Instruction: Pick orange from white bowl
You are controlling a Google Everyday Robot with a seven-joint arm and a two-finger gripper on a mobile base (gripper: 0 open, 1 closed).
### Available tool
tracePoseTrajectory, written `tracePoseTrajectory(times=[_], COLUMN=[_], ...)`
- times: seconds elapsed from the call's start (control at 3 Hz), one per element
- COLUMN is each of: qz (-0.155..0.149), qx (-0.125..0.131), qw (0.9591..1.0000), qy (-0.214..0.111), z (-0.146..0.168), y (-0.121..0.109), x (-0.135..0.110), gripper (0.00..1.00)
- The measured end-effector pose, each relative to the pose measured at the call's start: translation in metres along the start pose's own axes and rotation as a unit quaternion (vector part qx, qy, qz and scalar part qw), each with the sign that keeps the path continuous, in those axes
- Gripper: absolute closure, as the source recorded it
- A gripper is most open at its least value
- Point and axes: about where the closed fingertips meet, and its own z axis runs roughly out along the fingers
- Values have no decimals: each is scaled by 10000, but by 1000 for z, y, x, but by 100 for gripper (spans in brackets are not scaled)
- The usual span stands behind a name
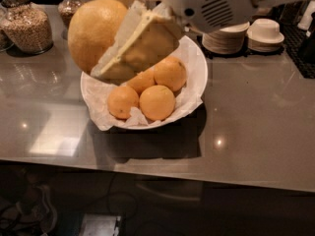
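"Looking for the gripper (114, 53), where is it?" asks Mara.

"Up and to the left of the white bowl (199, 65), raised above the grey counter (256, 127). Its white arm housing (211, 4) comes in from the top right, and the pale near finger (142, 41) slants down towards the left."

"And its grip?"

"Clamped on the orange (93, 33). The near finger lies flat against the fruit's right side. The far finger shows in part above the fruit."

"So where does the orange sit?"

"Off the bowl altogether, held in the air. It overlaps the bowl's left rim in the view and touches only the gripper."

"Which way does it point? Any long axis?"

"I cannot tell. It is close to round, perhaps a shade taller than wide, but the finger covers its right edge. No stem end or navel shows on the smooth, yellowish, finely dimpled skin."

"What lies in the bowl?"

"Four smaller oranges (157, 102) of a deeper colour, bunched together on crumpled white paper (189, 100). They are low in the bowl, below and to the right of the held one."

"Anything else on the counter?"

"Glass jars (29, 26) with grainy contents at the far left. Small stacked bowls (226, 36) at the far right, behind the arm."
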Motion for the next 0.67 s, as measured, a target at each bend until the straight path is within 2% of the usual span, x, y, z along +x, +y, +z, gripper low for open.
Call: tracePoseTrajectory(times=[0.33,0.67], qz=[146,-14], qx=[184,215], qw=[9997,9997], qy=[-115,-104], z=[-18,-20], y=[0,4], x=[7,-11], gripper=[100,100])
